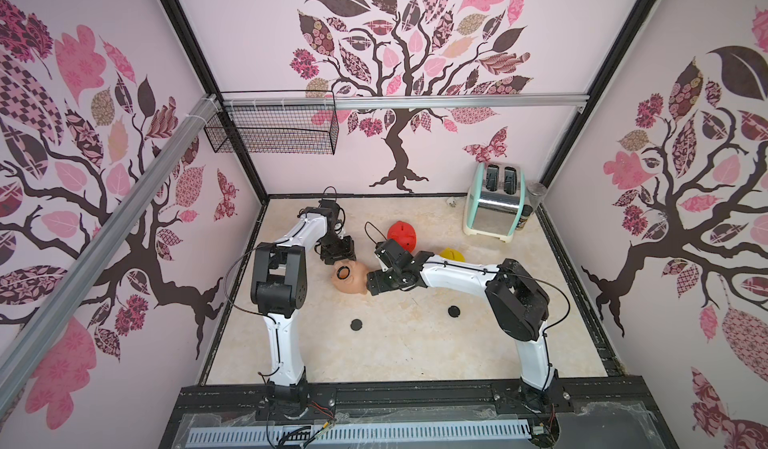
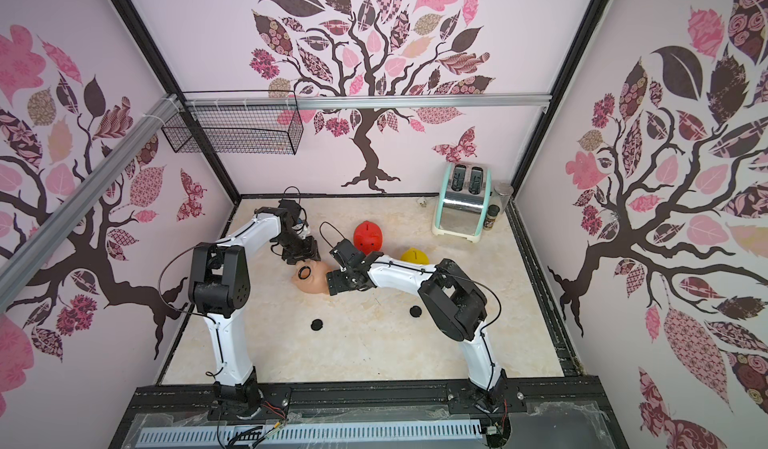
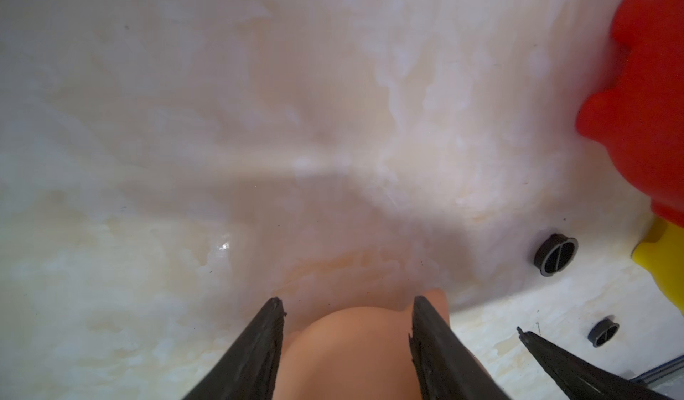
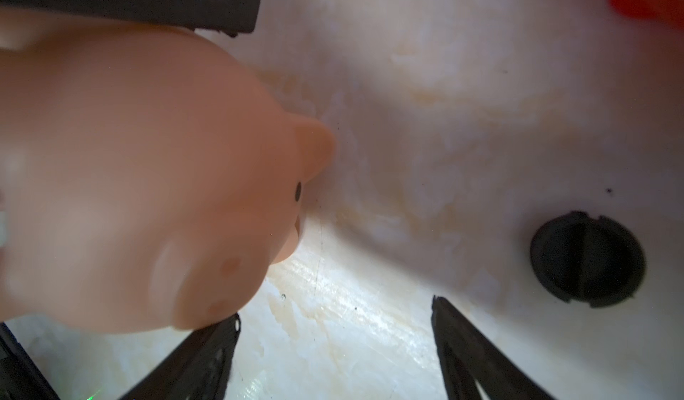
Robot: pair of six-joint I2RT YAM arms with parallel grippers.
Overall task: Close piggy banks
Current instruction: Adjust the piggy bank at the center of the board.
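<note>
peach-pink pig (image 1: 353, 284) lying belly-up on the table (image 1: 395, 355), black ring (image 1: 338, 273) sitting in its belly hole, left gripper (image 3: 346, 303) hovering over its rear with jaws partly apart, holding nothing, right gripper (image 4: 333, 313) gaping wide, one finger (image 4: 218, 342) touching its snout, red pig (image 1: 402, 235) and yellow pig (image 1: 452, 254) sitting behind

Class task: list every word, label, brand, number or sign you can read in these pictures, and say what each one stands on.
No text can be read in any view.
The dark jar beside the toaster: it carries a label, too small and blurred to read.
The toaster: no brand name shows.
</note>
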